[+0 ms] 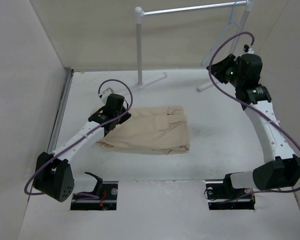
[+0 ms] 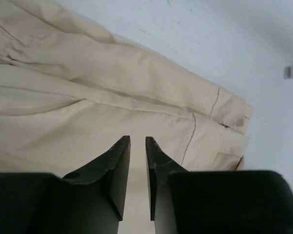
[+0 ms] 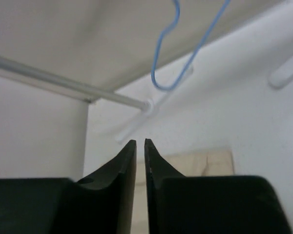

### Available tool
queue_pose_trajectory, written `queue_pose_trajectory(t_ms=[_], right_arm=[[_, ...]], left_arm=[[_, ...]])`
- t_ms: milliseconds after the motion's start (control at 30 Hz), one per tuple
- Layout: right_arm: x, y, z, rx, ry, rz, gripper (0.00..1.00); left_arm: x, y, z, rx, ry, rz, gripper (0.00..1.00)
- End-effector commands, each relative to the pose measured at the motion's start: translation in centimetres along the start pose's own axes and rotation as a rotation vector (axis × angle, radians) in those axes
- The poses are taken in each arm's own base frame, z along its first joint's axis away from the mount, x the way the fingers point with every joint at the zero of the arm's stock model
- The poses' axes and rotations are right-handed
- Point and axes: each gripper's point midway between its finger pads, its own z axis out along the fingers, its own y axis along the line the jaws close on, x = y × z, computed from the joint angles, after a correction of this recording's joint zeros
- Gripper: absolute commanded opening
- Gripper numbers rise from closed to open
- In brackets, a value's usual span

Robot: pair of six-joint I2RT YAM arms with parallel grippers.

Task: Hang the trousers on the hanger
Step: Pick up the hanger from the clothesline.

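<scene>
The beige trousers (image 1: 152, 131) lie folded flat in the middle of the table. My left gripper (image 1: 109, 120) hovers over their left end. In the left wrist view the jaws (image 2: 137, 141) stand almost closed with a thin gap, holding nothing, and the cloth (image 2: 112, 87) lies below them. The thin pale hanger (image 1: 234, 17) hangs from the rack bar at the back right. It looks like blue wire in the right wrist view (image 3: 162, 73). My right gripper (image 1: 214, 69) is raised just below the hanger; its jaws (image 3: 140, 144) are shut and empty.
The clothes rack has a white post (image 1: 139, 45), a metal bar (image 1: 190, 9) and feet on the table at the back. Beige walls close in the left, back and right sides. The arm bases sit at the near edge.
</scene>
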Motion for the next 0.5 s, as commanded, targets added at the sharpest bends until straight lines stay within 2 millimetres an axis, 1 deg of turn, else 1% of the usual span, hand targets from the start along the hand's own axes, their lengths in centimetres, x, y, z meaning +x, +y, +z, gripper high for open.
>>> queue_pose_trajectory(t_ms=[0, 33, 67, 133, 167, 200, 267, 400, 467], right_arm=[[-4.2, -0.1, 1.1, 0.0, -0.061, -0.042, 0.27], [-5.2, -0.7, 1.7, 0.021, -0.076, -0.033, 0.36], [-5.7, -1.0, 2.5, 0.028, -0.073, -0.021, 0.43], [-6.5, -1.2, 4.0, 0.022, -0.063, -0.017, 0.49], [-6.5, -1.4, 5.0, 0.018, -0.047, -0.01, 0.5], [-6.4, -1.2, 5.5, 0.004, -0.032, -0.005, 0.5], [-6.1, -0.2, 6.4, -0.048, -0.005, -0.003, 0.51], [-6.8, 1.2, 6.9, -0.12, -0.027, -0.011, 0.55], [-6.8, 1.4, 7.2, -0.137, -0.026, -0.006, 0.55]], left_arm=[[0.9, -2.2, 0.3, 0.041, 0.027, 0.037, 0.16], [1.1, -2.5, 0.4, 0.05, 0.031, 0.041, 0.16], [1.2, -2.9, 0.5, 0.059, 0.032, 0.041, 0.17], [1.4, -3.2, 0.7, 0.071, 0.037, 0.042, 0.2], [1.5, -3.3, 0.8, 0.073, 0.042, 0.042, 0.22], [1.5, -3.2, 0.9, 0.075, 0.048, 0.04, 0.23], [1.6, -3.0, 1.2, 0.073, 0.063, 0.034, 0.25], [1.7, -2.5, 1.6, 0.063, 0.076, 0.029, 0.26], [2.0, -2.5, 1.9, 0.063, 0.086, 0.03, 0.26]])
